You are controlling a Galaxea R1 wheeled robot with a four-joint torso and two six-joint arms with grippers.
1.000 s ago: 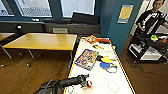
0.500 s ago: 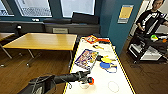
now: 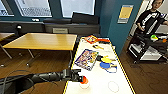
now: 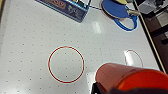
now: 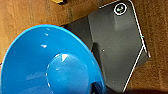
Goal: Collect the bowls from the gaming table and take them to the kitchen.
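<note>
The gaming table (image 3: 99, 76) is white-topped with a thin yellow edge and runs away from me. Two rings are marked at its near end: one (image 3: 84, 86) (image 4: 66, 64) by the left edge, a second (image 3: 113, 86) (image 4: 133, 58) to its right. In the left wrist view their thin lines look red. My left gripper (image 3: 81, 79) hangs just above the left ring and is shut on an orange bowl (image 4: 130, 77). A blue bowl (image 5: 50, 65) shows large in the right wrist view, held above the wooden floor. The kitchen is out of view.
A board game box (image 3: 86, 58), blue and yellow paddles (image 3: 107, 64) and other small items lie further along the table. A wooden table (image 3: 42, 41) stands to the left. A person (image 3: 150, 20) stands beside a dark cart (image 3: 147, 47) at the right.
My left arm has moved to the left, carrying the orange bowl over the table's near end, above the left ring.
</note>
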